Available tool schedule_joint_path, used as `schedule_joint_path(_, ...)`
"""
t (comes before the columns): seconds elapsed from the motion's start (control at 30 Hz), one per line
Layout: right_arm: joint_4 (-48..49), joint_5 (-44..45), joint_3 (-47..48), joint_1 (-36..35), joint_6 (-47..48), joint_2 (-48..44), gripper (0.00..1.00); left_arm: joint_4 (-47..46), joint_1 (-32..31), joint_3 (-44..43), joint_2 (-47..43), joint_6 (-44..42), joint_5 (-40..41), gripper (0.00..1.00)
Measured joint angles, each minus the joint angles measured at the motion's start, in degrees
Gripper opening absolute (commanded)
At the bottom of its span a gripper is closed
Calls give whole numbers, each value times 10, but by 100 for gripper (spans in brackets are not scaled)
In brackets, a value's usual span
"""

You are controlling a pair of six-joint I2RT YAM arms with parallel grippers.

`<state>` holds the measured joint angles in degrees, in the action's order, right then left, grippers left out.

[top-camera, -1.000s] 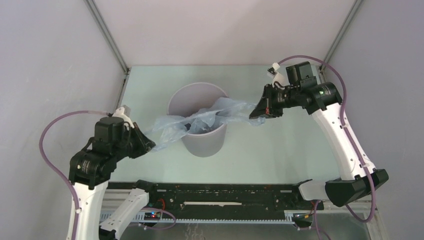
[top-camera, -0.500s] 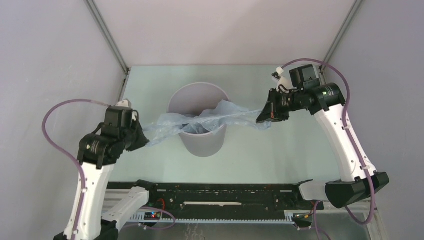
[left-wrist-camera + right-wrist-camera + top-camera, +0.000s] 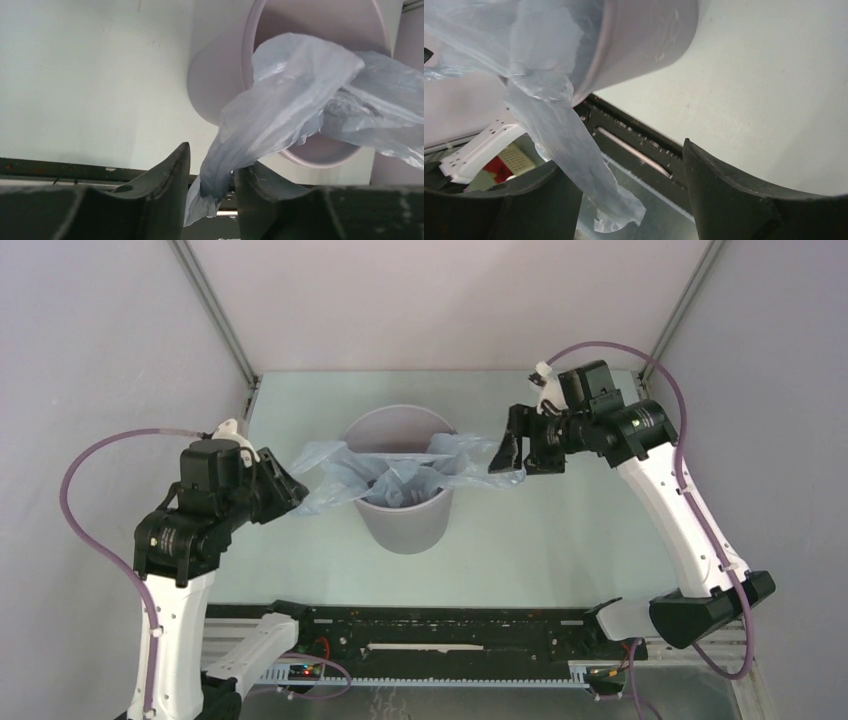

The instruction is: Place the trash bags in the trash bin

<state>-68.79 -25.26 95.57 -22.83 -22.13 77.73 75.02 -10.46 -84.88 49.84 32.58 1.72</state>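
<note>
The round grey trash bin [image 3: 405, 525] stands upright mid-table. A pale-blue trash bag [image 3: 400, 475] lies bunched across its mouth, with one end trailing over each side of the rim. My left gripper [image 3: 293, 490] sits just left of the bin and is open. In the left wrist view the bag's left tail [image 3: 220, 165] hangs loose in the gap, brushing one finger [image 3: 260, 185]. My right gripper [image 3: 522, 454] hovers right of the bin, wide open. The bag's right tail [image 3: 574, 145] droops beside one finger [image 3: 539, 200].
A black rail [image 3: 440, 625] runs along the table's near edge in front of the arm bases. Grey enclosure walls with metal corner posts [image 3: 215, 310] close in the back and sides. Purple cables [image 3: 85, 490] loop off both arms.
Both grippers have opened and let go of the bag's ends. The stretched bag has gone slack and bunched over the bin mouth. The left gripper shifted up and toward the back.
</note>
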Motion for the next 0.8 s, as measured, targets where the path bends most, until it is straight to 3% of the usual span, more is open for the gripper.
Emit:
schedule_joint_path(0.13, 20, 56, 48, -32, 32, 15, 85, -7, 0, -9, 19, 0, -19, 76)
schedule_joint_path(0.3, 38, 125, 103, -63, 85, 31, 89, -6, 1, -56, 54, -14, -17, 99)
schedule_joint_path(0.5, 65, 165, 120, -99, 130, 35, 90, 28, 1, -132, 57, -27, 26, 100)
schedule_joint_path(0.63, 69, 185, 131, -112, 141, 41, 88, 19, 1, -179, 52, -26, 47, 96)
schedule_joint_path(0.8, 74, 237, 176, -132, 155, 53, 91, -12, 1, -222, 77, -28, 54, 100)
